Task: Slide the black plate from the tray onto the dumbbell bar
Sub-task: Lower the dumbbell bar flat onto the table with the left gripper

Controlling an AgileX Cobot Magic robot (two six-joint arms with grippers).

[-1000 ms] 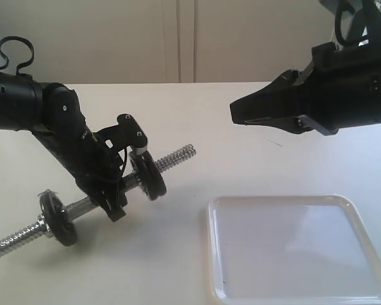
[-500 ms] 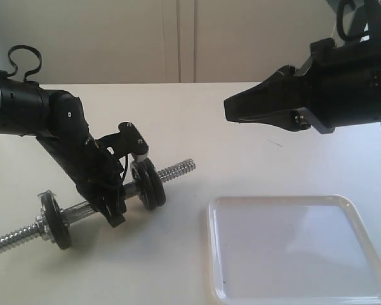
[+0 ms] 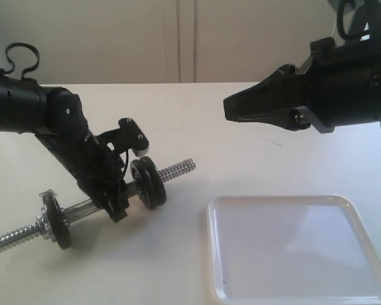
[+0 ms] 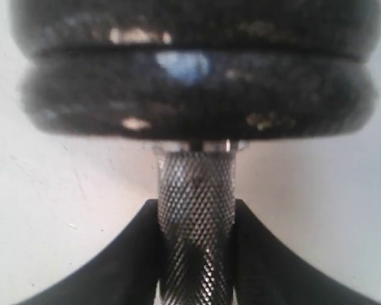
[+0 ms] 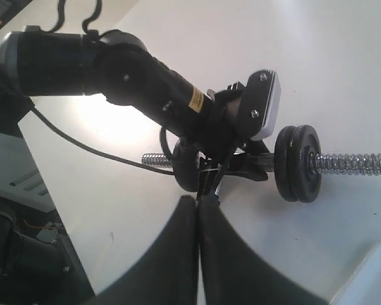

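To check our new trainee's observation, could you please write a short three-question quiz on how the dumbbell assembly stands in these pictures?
1. True or false: the right hand is open.
2. How many black plates sit on the dumbbell bar?
3. The left hand straddles the bar at: A) its knurled middle; B) its threaded end; C) a plate's rim.

Key: 1 false, its fingers are pressed together; 2 three, a pair side by side and one near the other end; 3 A.
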